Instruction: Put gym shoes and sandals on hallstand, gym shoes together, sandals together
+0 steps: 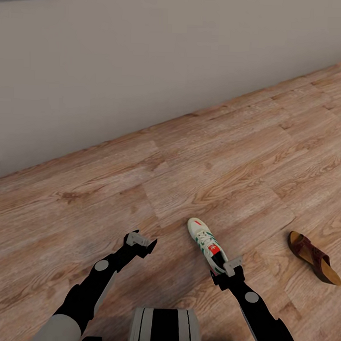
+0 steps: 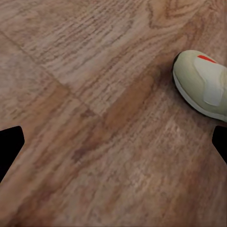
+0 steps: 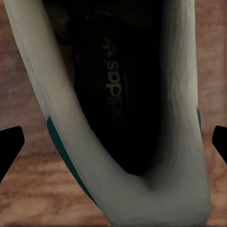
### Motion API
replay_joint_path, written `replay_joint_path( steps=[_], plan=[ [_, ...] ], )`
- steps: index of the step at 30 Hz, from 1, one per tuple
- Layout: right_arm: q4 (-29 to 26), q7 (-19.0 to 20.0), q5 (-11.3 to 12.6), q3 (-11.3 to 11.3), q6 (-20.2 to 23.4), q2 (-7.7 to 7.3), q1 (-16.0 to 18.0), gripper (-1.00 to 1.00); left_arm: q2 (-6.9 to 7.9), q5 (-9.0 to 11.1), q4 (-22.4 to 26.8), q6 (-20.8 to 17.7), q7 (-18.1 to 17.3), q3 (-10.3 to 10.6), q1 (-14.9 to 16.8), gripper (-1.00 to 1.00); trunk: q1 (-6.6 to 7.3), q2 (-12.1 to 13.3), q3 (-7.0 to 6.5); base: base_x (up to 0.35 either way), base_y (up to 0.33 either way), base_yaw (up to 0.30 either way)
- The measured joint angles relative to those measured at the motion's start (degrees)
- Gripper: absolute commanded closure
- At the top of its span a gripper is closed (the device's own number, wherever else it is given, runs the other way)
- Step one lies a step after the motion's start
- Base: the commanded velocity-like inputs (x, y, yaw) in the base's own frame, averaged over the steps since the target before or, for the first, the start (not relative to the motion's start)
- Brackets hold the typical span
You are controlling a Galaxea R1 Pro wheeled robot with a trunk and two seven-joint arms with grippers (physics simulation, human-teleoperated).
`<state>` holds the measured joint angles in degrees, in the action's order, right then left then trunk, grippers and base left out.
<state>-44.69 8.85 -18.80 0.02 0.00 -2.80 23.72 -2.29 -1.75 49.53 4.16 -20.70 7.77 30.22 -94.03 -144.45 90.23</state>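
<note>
1. Head view. One gym shoe (image 1: pixel 207 244), off-white with green side stripes, white laces and a red tongue patch, lies on the wood-grain plank floor (image 1: pixel 200 157) in front of the robot. Its heel meets the right gripper (image 1: pixel 229 269), whose grey fingers sit at the collar; whether they clamp it cannot be told here. One brown sandal (image 1: pixel 315 257), flat with a tan footbed, lies on the floor well to the right, apart from the shoe. The left gripper (image 1: pixel 141 243) hangs over bare planks to the shoe's left, near it but not touching. A plain grey wall (image 1: pixel 145 56) bounds the floor.

2. Left wrist view. One rounded off-white shoe end (image 2: pixel 202 83), with a small red mark, lies on the planks ahead of the left gripper (image 2: pixel 113 146). Both dark fingertips (image 2: pixel 9 142) stand wide apart with bare floor between: released, holding nothing.

3. Right wrist view. One shoe opening, with a dark printed insole (image 3: pixel 113 90) and an off-white collar with green trim, lies between the right gripper's (image 3: pixel 113 142) spread fingertips (image 3: pixel 218 139), which stand clear of the shoe's sides: not clenched.
</note>
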Motion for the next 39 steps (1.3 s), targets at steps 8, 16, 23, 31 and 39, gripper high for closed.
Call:
replay_joint_path(
  steps=[8, 16, 23, 31, 39],
  plan=[
    [0.00, 0.04, 0.00, 0.00, 0.00, 0.00, 0.00, -1.00, -0.06, 0.00, 0.01, 0.00, 0.00, 0.01, 0.00, -1.00, 0.00, 0.00, 0.07, 0.000, 0.000, -0.017],
    [-0.01, 0.01, -0.07, -0.04, -0.01, 0.00, 0.01, 1.00, -0.07, 0.00, 0.00, 0.00, 0.00, 0.01, -0.01, -1.00, 0.00, 0.00, 0.08, 0.000, 0.000, -0.003],
    [-0.19, 0.04, -0.08, 0.01, -0.01, 0.00, 0.00, 1.00, -0.07, 0.00, 0.00, 0.00, 0.00, 0.01, 0.00, -1.00, 0.00, 0.00, 0.08, 0.000, 0.000, 0.000],
    [-0.50, 0.01, -0.08, 0.05, -0.01, 0.00, 0.00, 1.00, -0.07, 0.00, -0.01, 0.00, 0.00, 0.01, 0.00, -1.00, 0.00, 0.00, 0.08, 0.000, 0.000, 0.000],
    [-0.52, 0.02, -0.02, 0.07, 0.00, 0.00, 0.00, 1.00, 0.01, 0.00, -0.02, 0.00, 0.00, -0.05, 0.00, -1.00, 0.00, 0.00, 0.08, 0.000, 0.000, 0.000]
  ],
)
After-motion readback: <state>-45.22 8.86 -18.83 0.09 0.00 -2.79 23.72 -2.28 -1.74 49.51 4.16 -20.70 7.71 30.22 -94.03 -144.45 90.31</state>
